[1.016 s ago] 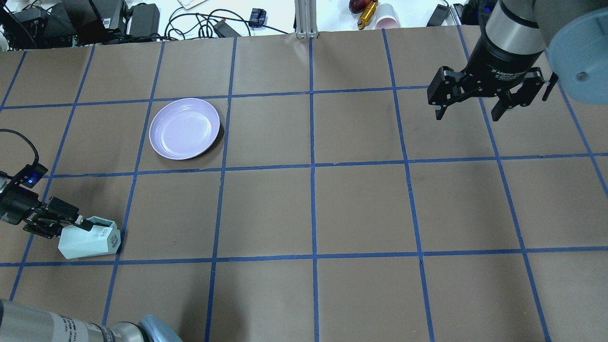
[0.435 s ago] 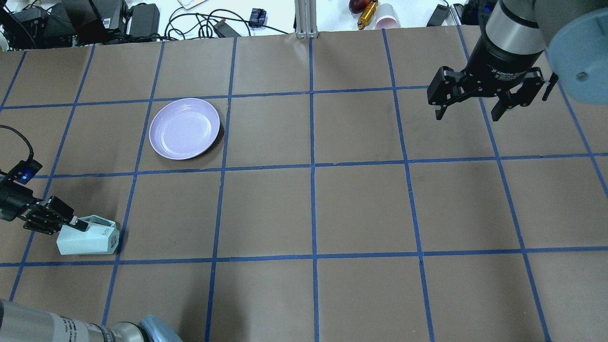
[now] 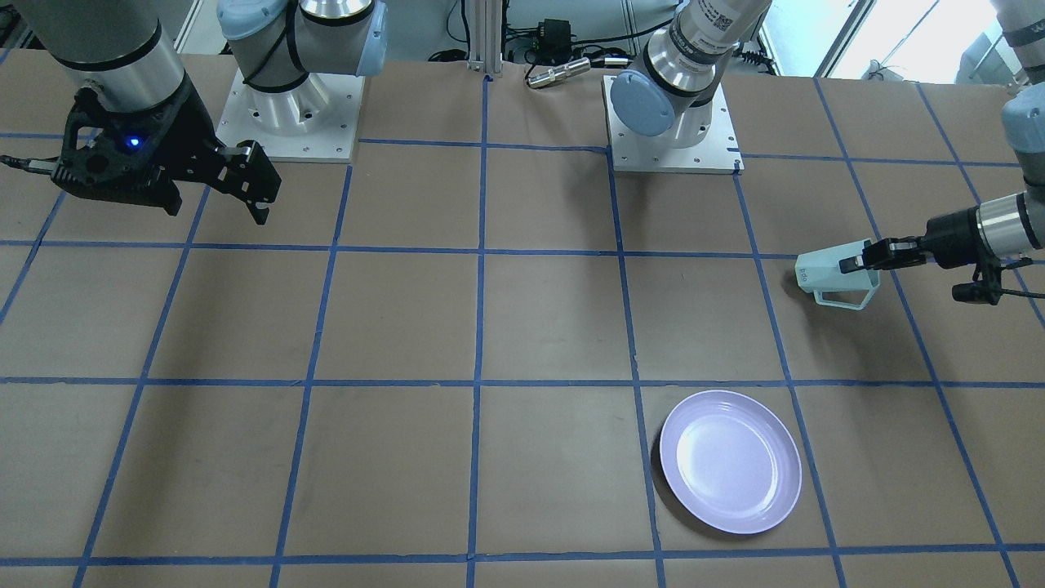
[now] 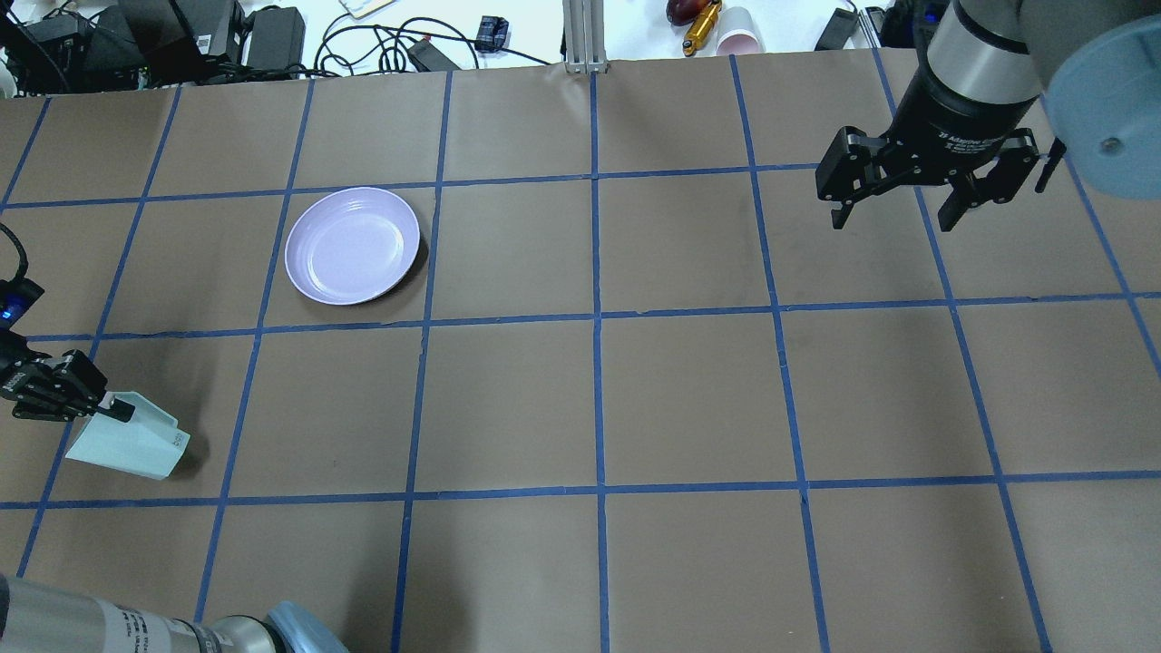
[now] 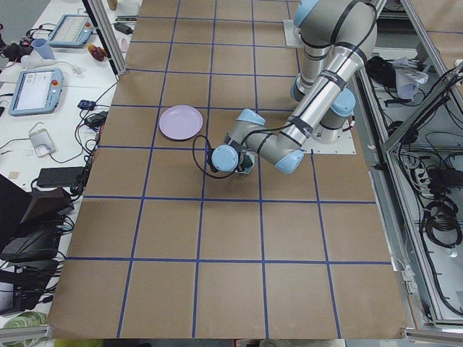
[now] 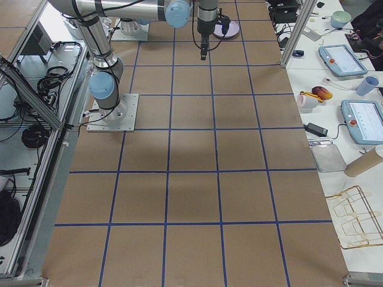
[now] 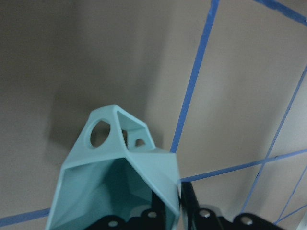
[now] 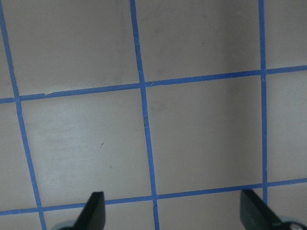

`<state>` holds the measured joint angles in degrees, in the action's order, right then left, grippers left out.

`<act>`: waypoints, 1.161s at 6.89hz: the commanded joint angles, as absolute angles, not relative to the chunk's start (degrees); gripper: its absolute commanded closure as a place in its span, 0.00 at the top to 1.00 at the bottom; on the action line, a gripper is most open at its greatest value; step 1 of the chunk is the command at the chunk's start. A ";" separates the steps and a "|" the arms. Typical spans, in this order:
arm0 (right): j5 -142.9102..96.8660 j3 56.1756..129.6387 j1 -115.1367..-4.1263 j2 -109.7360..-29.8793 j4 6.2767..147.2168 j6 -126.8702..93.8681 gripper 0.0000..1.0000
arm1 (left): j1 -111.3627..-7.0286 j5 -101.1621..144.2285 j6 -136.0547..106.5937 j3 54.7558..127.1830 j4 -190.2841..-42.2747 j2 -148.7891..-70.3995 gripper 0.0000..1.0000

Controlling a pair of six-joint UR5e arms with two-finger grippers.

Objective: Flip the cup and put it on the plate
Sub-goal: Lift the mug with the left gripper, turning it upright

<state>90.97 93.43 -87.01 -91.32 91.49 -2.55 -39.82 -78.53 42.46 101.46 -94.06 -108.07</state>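
Observation:
The pale mint-teal cup (image 4: 127, 447) is tipped on its side near the table's left edge, with its handle toward the plate and its mouth toward my left gripper. My left gripper (image 4: 111, 408) is shut on the cup's rim wall. The cup (image 3: 831, 273) and left gripper (image 3: 864, 262) also show in the front view. The left wrist view looks into the cup's mouth (image 7: 120, 177). The lavender plate (image 4: 352, 245) lies empty farther out on the table, also in the front view (image 3: 729, 460). My right gripper (image 4: 898, 204) hangs open and empty over the far right.
Blue tape lines grid the brown table top (image 4: 599, 399). Cables, power bricks and small items (image 4: 272, 36) lie beyond the far edge. The arm bases (image 3: 286, 106) stand at the robot's side.
My left gripper has drawn back to the left with the cup in it. The cup has turned and tilted. The plate and the right arm have not moved.

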 commanded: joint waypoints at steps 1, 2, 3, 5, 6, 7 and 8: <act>90.97 93.43 -87.01 -91.32 91.49 -2.55 1.00 | -40.60 -78.75 41.31 98.46 -94.22 -107.32 0.00; 90.97 93.43 -87.01 -91.32 91.49 -2.55 1.00 | -41.91 -80.40 39.74 95.48 -94.22 -107.31 0.00; 90.97 93.43 -87.01 -91.32 91.49 -2.55 1.00 | -45.06 -81.81 37.64 92.14 -94.31 -106.62 0.00; 90.97 93.43 -87.01 -91.32 91.49 -2.55 1.00 | -51.82 -85.69 34.03 89.39 -92.12 -106.53 0.00; 90.97 93.43 -87.01 -91.32 91.49 -2.55 1.00 | -55.60 -86.04 32.27 87.82 -89.33 -106.61 0.00; 90.97 93.43 -87.01 -91.32 91.49 -2.55 1.00 | -59.38 -89.18 31.04 86.58 -86.69 -106.09 0.00; 90.88 93.43 -87.01 -91.32 91.49 -2.55 1.00 | -63.33 -90.43 29.72 85.35 -85.36 -105.21 0.00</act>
